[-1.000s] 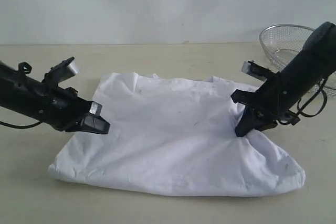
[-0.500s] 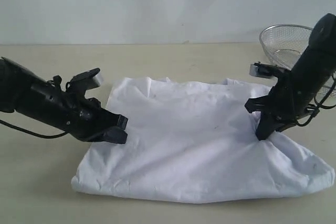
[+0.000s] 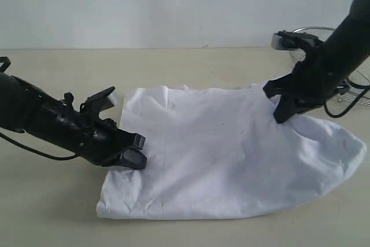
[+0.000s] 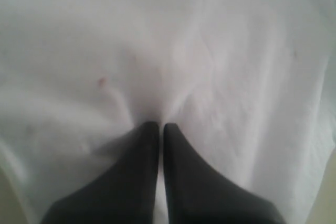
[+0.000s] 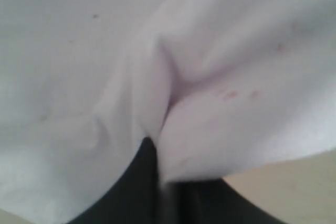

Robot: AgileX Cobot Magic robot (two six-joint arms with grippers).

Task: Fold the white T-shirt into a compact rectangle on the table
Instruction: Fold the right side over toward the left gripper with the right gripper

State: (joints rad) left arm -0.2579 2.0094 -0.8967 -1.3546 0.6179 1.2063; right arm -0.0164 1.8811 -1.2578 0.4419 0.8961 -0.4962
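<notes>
Two pinches, left claw (image 3: 137,155) and right claw (image 3: 281,115) clamped on rumpled white T-shirt (image 3: 225,154), matte table (image 3: 58,218)

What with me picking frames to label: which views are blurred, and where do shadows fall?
Exterior view: fairly sharp, even soft light, no glare; a faint shadow lies on the table under the left hand and along the white T-shirt's near edge. Left wrist view: soft focus, the dark fingers' edges smeared against the cloth. Right wrist view: blurriest, folds washed out.

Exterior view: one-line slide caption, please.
Left pincer and right pincer each pinch the white T-shirt, spread rumpled on the table, mesh basket behind.
</notes>
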